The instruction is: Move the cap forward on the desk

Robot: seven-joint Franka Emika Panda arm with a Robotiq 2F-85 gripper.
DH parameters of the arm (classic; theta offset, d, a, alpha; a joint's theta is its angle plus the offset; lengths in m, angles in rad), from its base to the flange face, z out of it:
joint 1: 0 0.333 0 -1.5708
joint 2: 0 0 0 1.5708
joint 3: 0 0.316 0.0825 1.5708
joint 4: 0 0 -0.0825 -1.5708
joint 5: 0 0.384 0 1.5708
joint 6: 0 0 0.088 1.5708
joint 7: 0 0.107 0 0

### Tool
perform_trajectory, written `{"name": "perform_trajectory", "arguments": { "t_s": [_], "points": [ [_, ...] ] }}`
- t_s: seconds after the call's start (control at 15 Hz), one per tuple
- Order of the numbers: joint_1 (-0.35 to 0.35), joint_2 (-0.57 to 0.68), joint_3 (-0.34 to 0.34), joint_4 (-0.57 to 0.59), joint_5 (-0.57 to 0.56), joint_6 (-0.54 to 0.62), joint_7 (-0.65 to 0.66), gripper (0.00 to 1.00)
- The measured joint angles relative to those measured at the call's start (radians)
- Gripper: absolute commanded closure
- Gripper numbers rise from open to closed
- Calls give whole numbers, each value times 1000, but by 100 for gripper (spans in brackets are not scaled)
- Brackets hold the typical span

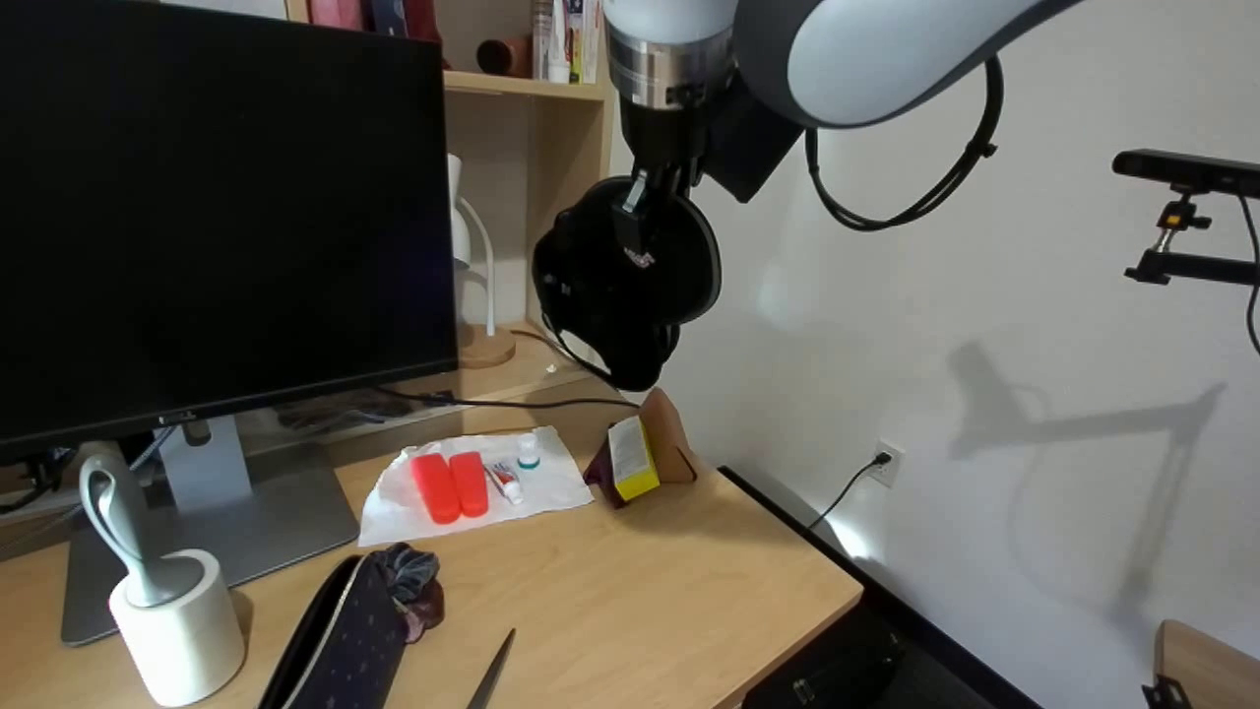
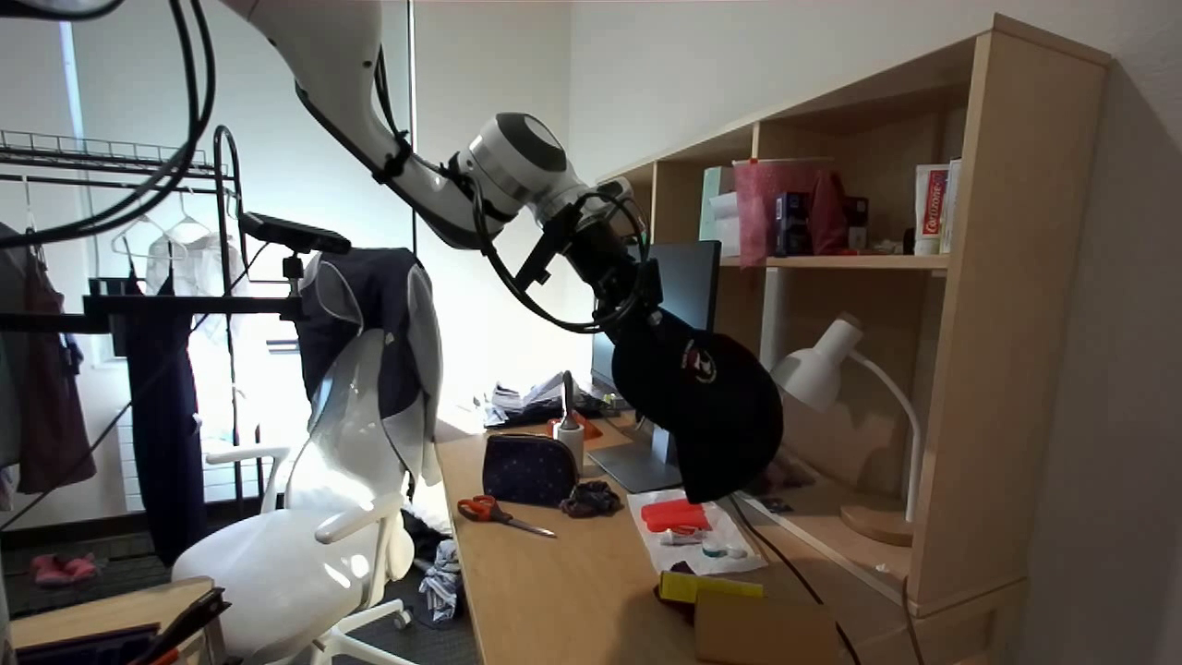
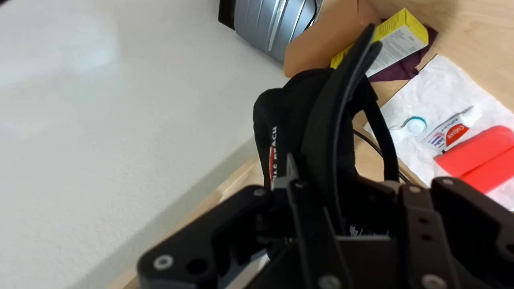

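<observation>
Glare on chair (image 2: 319,489); soft shadows (image 1: 1093,423) on wall (image 1: 945,286); pincer (image 3: 341,184) slightly blurred.

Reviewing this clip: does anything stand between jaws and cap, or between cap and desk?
Nothing visible separates the jaws from the cap; they hold its brim. Below it in both exterior views, the yellow box and brown cardboard on the desk could obstruct lowering it; its target isn't marked.
</observation>
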Motion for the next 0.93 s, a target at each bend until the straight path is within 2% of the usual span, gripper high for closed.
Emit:
{"name": "perform_trajectory", "arguments": {
  "t_s": [0.27, 0.4, 0.8, 0.93],
  "points": [
    [-1, 8, -1, 7, 1, 0, 0, 92],
    [-4, 24, -4, 53, 20, -21, -23, 92],
    [-22, 172, -37, 378, 211, -249, -243, 92],
    [-28, 227, -43, 490, 268, -303, -310, 89]
  ]
}}
